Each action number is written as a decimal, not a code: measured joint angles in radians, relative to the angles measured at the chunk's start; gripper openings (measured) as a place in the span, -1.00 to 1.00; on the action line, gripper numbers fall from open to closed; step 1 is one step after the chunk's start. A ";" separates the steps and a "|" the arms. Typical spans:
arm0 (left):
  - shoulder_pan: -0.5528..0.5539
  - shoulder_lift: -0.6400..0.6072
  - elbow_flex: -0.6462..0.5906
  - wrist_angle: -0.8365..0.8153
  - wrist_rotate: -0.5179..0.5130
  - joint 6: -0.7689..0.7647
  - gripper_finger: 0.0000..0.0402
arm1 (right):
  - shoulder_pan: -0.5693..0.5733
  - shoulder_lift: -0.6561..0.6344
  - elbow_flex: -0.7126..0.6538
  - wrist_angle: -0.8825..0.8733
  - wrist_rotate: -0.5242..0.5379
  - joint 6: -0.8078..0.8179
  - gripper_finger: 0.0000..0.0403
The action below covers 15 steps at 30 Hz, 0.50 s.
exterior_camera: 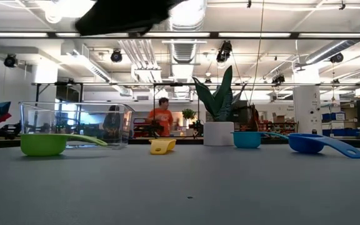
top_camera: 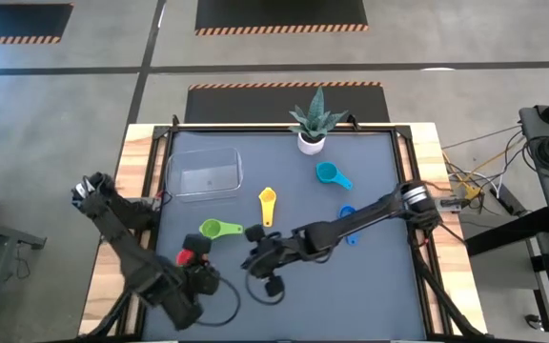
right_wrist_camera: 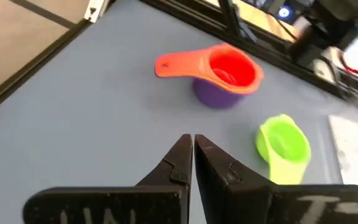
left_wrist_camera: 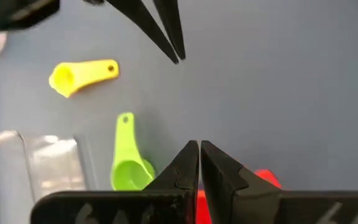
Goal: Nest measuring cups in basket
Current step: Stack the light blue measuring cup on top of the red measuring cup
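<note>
A red-orange cup nested in a purple one (right_wrist_camera: 225, 74) stands on the grey mat, apart from both grippers; it is the red spot (top_camera: 191, 255) in the high view. The green cup (top_camera: 215, 230), yellow cup (top_camera: 268, 205) and teal cup (top_camera: 330, 174) lie loose on the mat. The blue cup (top_camera: 348, 214) is partly under the right arm. The clear basket (top_camera: 203, 173) sits at the far left. My left gripper (left_wrist_camera: 199, 146) is shut above the mat next to the nested cups. My right gripper (right_wrist_camera: 192, 140) is shut, hovering right of the green cup (right_wrist_camera: 283, 146).
A white pot with a spiky plant (top_camera: 311, 141) stands at the far edge, right of the basket. The right arm (top_camera: 370, 214) stretches slantwise across the mat's middle. In the low view people and shelving show in the room behind the table.
</note>
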 joint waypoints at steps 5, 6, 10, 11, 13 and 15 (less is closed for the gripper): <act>0.113 -0.003 -0.024 0.043 -0.003 0.178 -1.00 | 0.008 -0.145 -0.192 0.009 0.046 0.069 -0.96; 0.132 -0.007 -0.033 0.058 -0.009 0.216 -1.00 | 0.010 -0.167 -0.227 0.008 0.053 0.090 -0.96; 0.195 -0.032 -0.064 0.138 -0.062 0.356 -1.00 | 0.010 -0.265 -0.351 0.005 0.058 0.189 -0.96; 0.205 -0.046 -0.076 0.160 -0.077 0.381 -1.00 | 0.010 -0.292 -0.379 0.006 0.069 0.215 -0.96; 0.222 -0.079 -0.112 0.219 -0.103 0.425 -1.00 | 0.010 -0.343 -0.433 -0.012 0.101 0.265 -0.96; 0.233 -0.123 -0.164 0.278 -0.116 0.460 -1.00 | 0.000 -0.402 -0.483 -0.048 0.117 0.310 -0.96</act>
